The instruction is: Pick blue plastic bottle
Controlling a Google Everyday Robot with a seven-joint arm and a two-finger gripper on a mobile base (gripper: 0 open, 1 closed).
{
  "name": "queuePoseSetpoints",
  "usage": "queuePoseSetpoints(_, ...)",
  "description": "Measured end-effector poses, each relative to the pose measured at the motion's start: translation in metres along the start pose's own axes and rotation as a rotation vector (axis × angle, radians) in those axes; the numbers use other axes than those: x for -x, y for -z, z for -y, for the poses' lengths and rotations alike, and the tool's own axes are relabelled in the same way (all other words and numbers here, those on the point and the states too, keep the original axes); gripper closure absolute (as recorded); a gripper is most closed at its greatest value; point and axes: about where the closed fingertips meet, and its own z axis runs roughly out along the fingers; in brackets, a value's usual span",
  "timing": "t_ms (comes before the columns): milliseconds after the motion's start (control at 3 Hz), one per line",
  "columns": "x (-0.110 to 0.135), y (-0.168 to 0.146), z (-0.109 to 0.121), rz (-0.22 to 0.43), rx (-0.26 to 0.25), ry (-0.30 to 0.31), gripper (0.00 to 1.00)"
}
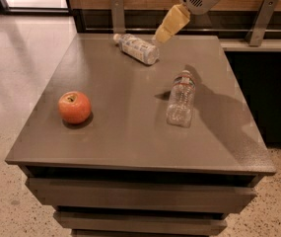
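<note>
The blue plastic bottle (136, 49), with a white and pale-blue label and white cap, lies on its side at the far middle of the grey table (110, 132). My gripper (170, 25), with tan fingers, hangs from the top of the view just right of and above the bottle, apart from it. A clear ribbed bottle (181, 99) with a red-green neck band lies on its side at the right middle of the table.
A red apple (74, 107) sits at the left of the table. Two metal brackets (117, 13) stand against the wooden wall behind the table. A dark counter edge (258, 46) runs on the right. Drawers are below the tabletop.
</note>
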Motion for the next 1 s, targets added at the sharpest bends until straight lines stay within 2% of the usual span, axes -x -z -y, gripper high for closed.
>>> queuePoseSetpoints(333,0.003,-0.045,-0.008,-0.017,0.067,-0.046,0.00)
queuePoseSetpoints(667,0.003,-0.045,-0.008,-0.017,0.068,-0.046,0.00)
queuePoseSetpoints(1000,0.011,-0.074,-0.005,-0.015,0.094,-0.021,0.00)
